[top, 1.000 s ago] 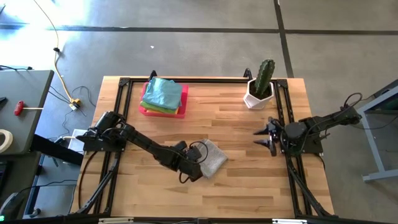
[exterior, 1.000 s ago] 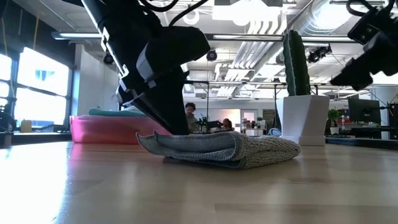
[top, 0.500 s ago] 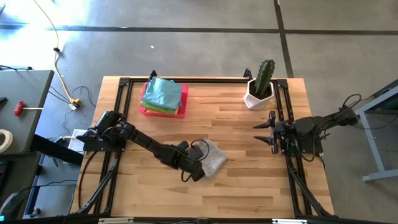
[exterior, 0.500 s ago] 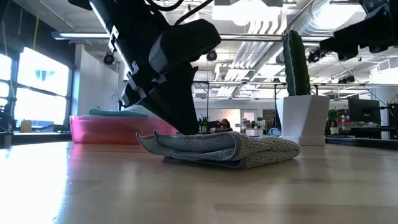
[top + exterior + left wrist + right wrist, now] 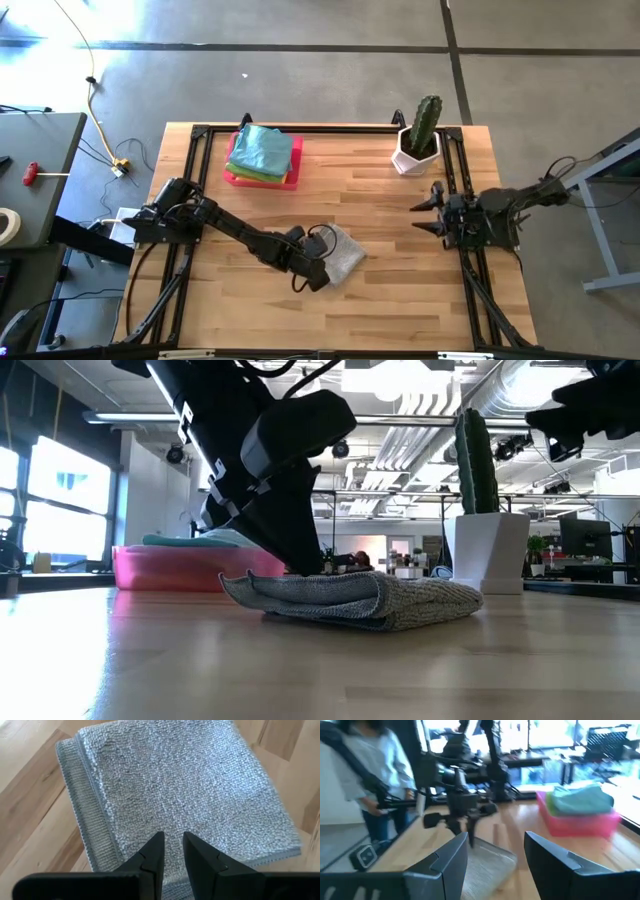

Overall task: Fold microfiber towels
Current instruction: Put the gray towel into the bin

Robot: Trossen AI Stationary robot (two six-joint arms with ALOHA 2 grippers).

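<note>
A grey microfiber towel (image 5: 342, 255) lies folded in several layers on the wooden table, near its middle. My left gripper (image 5: 172, 840) slants down onto it from the table's left, its fingers together but for a narrow slit. More folded towels (image 5: 265, 150), teal on top, are stacked in the pink tray (image 5: 232, 178) at the far left. My right gripper (image 5: 432, 210) hangs open by the table's right edge, pointing level toward the left and holding nothing. My left gripper sets its fingertips (image 5: 308, 566) on the grey towel's top face (image 5: 172, 822), close to the edge nearest the arm. The fingers slant down from the table's left. Grey cloth shows between them. The towel lies flat on the table, its fold rounded at the right.
A cactus in a white pot (image 5: 418, 140) stands at the far right, beyond my right gripper. Black frame rails (image 5: 320, 130) run along the table's edges. Bare wood (image 5: 400, 290) lies between the grey towel and the right arm. A person (image 5: 367, 775) stands beyond the table's left side.
My right gripper has risen and tipped up to level, rolling as it went, and has drawn a little toward the far edge; it stays open. The grey towel has not moved.
</note>
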